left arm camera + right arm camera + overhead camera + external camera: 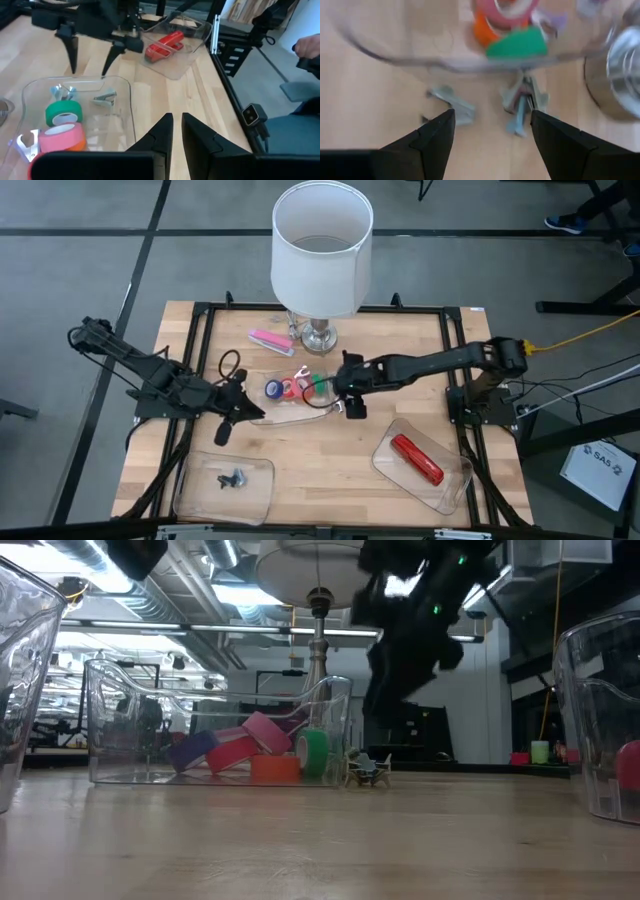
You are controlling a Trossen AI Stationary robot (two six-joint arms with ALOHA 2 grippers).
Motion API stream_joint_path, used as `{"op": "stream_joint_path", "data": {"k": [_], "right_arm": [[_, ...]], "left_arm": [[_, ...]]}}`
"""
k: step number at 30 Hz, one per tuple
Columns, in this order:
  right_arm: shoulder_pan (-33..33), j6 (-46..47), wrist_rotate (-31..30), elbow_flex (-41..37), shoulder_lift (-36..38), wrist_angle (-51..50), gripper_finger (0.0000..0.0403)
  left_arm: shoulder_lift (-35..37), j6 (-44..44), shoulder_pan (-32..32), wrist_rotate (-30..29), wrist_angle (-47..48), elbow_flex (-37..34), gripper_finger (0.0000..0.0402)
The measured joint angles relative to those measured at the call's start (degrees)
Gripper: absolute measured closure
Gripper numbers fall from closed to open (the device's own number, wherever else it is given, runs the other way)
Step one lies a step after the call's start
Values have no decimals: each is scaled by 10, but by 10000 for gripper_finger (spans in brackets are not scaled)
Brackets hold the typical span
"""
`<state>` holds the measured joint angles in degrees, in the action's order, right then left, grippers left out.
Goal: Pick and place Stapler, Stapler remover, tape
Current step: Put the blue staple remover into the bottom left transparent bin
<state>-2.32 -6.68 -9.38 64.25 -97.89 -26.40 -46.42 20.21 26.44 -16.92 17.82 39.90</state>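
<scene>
R gripper (490, 125) spread over blurry, prob. staple removers (522, 102); L gripper (177, 127) nearly closed.

The left arm reaches in from the left edge of the tabletop (300, 455), well above it and tilted slightly down, its left claw (235, 412) pointing toward the middle with the two fingers (167, 127) almost together, a narrow slit between them. The right arm stretches across from the right side, its right claw (348, 402) angled downward, fingers (437, 132) spread wide
</scene>
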Motion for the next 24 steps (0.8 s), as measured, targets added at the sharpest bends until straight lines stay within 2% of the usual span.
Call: {"op": "stream_joint_path", "data": {"k": [12,24], "right_arm": [[37,13,-3,0,-58,21,142],[40,48,-2,1,-82,33,230]], "left_arm": [[-19,-3,0,-1,0,0,370],[-19,-20,0,-2,3,0,366]]}}
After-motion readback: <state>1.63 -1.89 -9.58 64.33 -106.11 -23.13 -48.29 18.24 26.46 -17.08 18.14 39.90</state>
